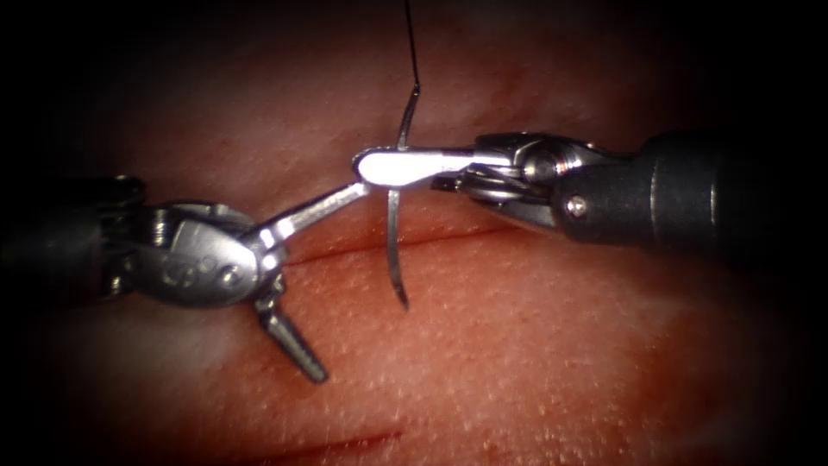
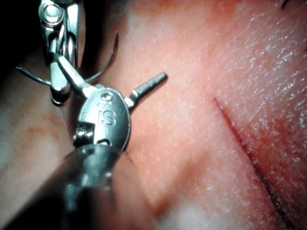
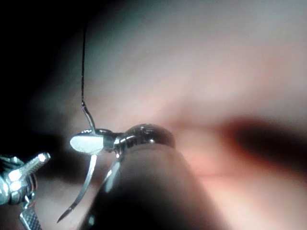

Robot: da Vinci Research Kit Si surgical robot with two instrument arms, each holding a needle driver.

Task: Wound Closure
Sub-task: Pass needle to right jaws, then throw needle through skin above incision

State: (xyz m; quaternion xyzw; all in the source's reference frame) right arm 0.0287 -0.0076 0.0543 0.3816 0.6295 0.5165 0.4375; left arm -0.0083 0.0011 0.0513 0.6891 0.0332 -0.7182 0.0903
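My right tool (image 1: 373, 166) comes in from the right with its jaws shut on the curved needle (image 1: 395, 250), a little above the middle of its curve. The needle hangs free above the tissue, over the cut (image 1: 448, 235), with its point down and clear of the surface. Dark thread (image 1: 411, 43) runs up from the needle's tail. My left tool (image 1: 341, 281) stands open and holds nothing; its upper jaw reaches up beside the right tool's tip and the needle. The right wrist view shows the right tool (image 3: 88, 143), the needle (image 3: 86, 184) and thread (image 3: 84, 62). In the left wrist view I see the needle (image 2: 114, 50) and the left tool (image 2: 109, 66).
The tissue (image 1: 535, 345) fills the field. A second shallow cut with red fluid (image 1: 345, 446) lies near the front edge. The left wrist view shows a long cut (image 2: 240, 136) running across the tissue.
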